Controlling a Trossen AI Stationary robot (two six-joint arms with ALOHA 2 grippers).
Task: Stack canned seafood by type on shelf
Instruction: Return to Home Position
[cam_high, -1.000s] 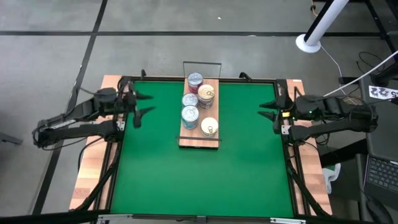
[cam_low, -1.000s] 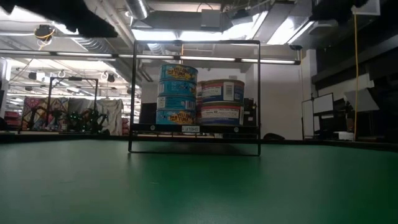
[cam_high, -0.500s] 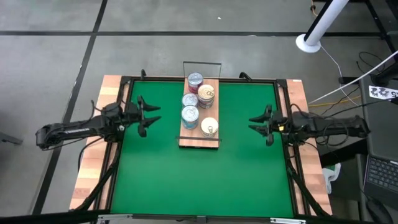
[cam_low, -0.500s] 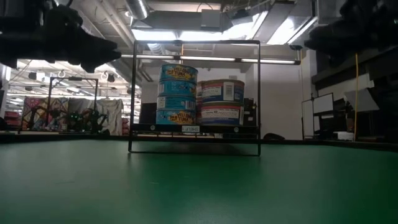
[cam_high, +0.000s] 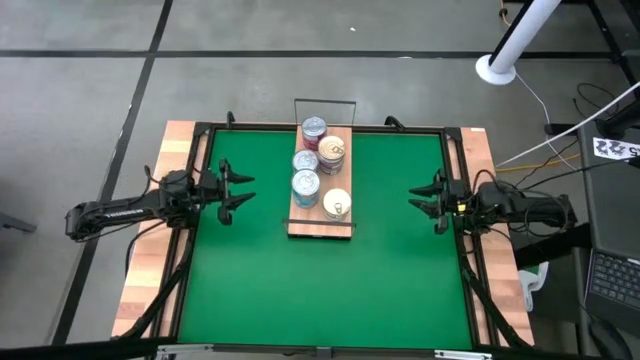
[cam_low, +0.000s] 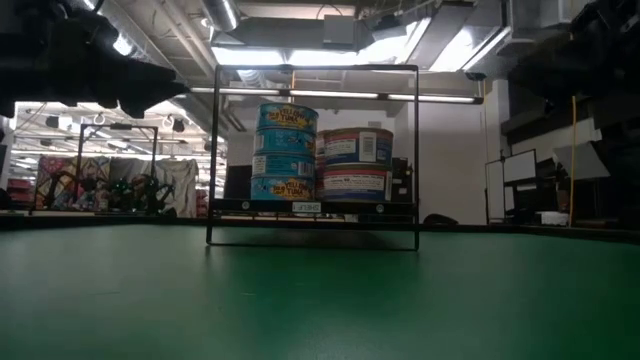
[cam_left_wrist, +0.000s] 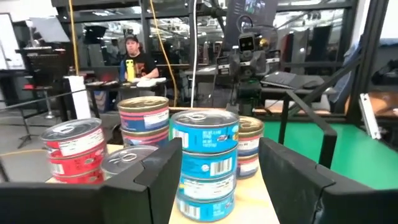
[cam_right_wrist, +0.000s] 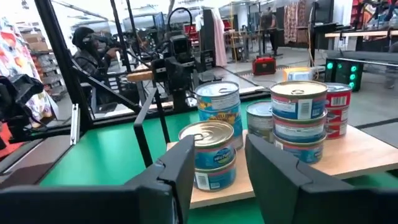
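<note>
Green mat (cam_high: 320, 270) covers the worktable, and toward twelve o'clock from its middle lies the shelf (cam_high: 304, 224), running lengthwise from twelve to six. We count five stacks of canned seafood (cam_high: 305, 187) on the board from above. From table height, framed by the thin wire rail (cam_low: 300, 66), the blue-labelled stack (cam_low: 284, 155) stands four tins high beside a lower red-and-blue-labelled stack (cam_low: 355, 165). No tin shows loose on the mat, so we judge the sorting done, with only the trip home left for the arms. The left gripper (cam_high: 243, 189) hovers at nine o'clock of the shelf and the right gripper (cam_high: 420, 199) at three o'clock, both well apart from the board and pointing at it. Both are empty with fingers spread: each wrist view shows the tins through the gap between its own two fingers (cam_left_wrist: 158, 180). To finish well, we would draw each arm straight back along its own line, toward nine and toward three, never swinging across the shelf. We would keep the motion slow and even, since we judge the tall stacks could topple from a knock or a jolt to the table.
</note>
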